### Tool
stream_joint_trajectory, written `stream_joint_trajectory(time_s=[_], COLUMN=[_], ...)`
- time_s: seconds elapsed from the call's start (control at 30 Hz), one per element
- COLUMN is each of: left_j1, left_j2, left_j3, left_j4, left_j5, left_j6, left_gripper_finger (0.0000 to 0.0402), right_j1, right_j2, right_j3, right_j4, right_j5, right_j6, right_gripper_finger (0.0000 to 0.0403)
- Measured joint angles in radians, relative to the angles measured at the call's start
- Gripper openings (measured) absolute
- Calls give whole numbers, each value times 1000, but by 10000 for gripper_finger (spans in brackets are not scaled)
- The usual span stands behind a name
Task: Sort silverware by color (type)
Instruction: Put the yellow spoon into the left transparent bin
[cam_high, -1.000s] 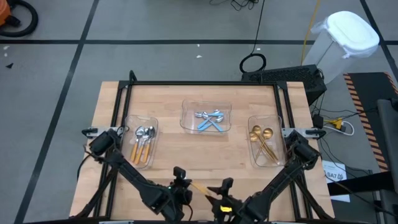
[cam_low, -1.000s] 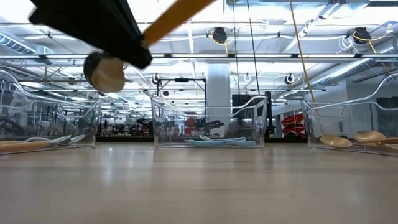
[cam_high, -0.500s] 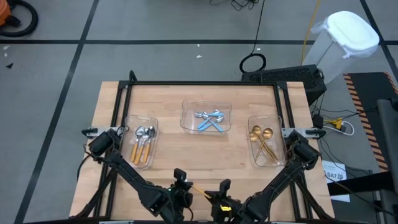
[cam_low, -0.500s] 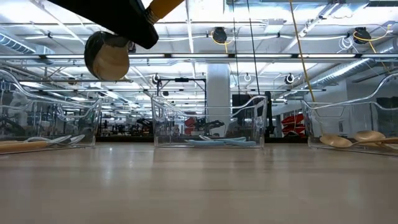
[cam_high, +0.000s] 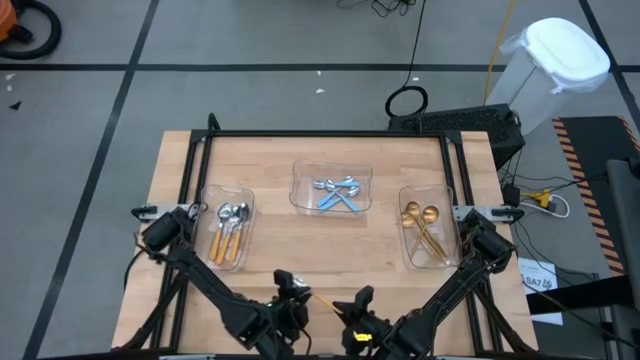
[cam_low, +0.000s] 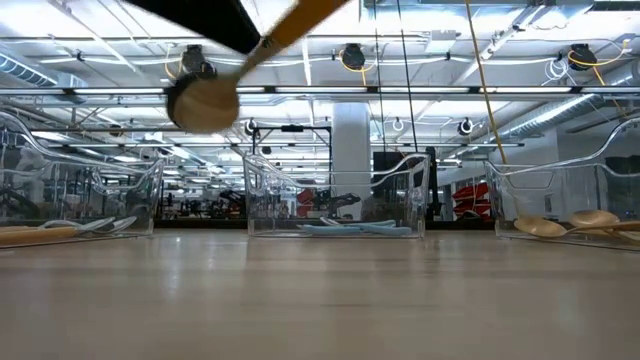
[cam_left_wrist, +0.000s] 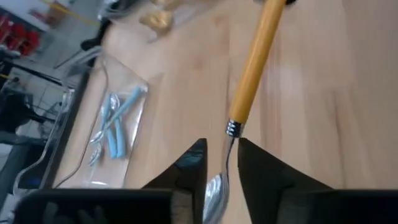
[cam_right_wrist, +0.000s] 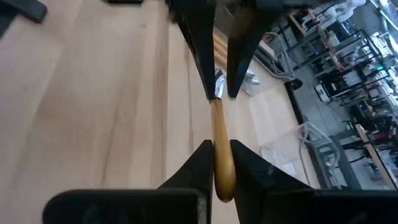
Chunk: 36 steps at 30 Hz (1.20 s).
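We have an orange-handled spoon (cam_left_wrist: 252, 68) held in the air over the table's near edge (cam_high: 300, 260), between the two arms. Our right gripper (cam_right_wrist: 217, 163) is clenched on the orange handle end. Our left gripper (cam_left_wrist: 221, 163) has its fingers slightly parted around the spoon's neck and bowl; we cannot tell if they still touch it. The low view shows the bowl hanging above the tabletop. Orange spoons (cam_high: 229, 228) sit in the left tray (cam_high: 243, 262), blue spoons (cam_high: 337, 191) in the middle tray (cam_high: 298, 175), gold spoons (cam_high: 424, 228) in the right tray (cam_high: 405, 262).
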Motion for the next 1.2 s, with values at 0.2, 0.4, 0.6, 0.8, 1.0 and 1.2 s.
stream_joint_trajectory(time_s=[0.2,0.4,0.6,0.8,1.0,1.2], left_j1=[-30,-77,-128,-109,-94,-86], left_j2=[-11,-38,-7,-10,-10,-10], left_j3=[0,0,-1,1,0,0], left_j4=[7,62,229,336,548,855], left_j5=[-134,-271,-567,-578,-457,-446], left_j6=[-223,-556,-761,-783,-559,-358], left_gripper_finger=[118,120,120,120,120,120], right_j1=[4,45,86,83,82,82], right_j2=[1,2,2,2,2,2], right_j3=[0,-1,-1,-1,-1,-1], right_j4=[-62,-69,13,200,229,196], right_j5=[25,234,496,496,496,496], right_j6=[-19,-106,-314,-657,-804,-815], right_gripper_finger=[26,26,26,26,26,26])
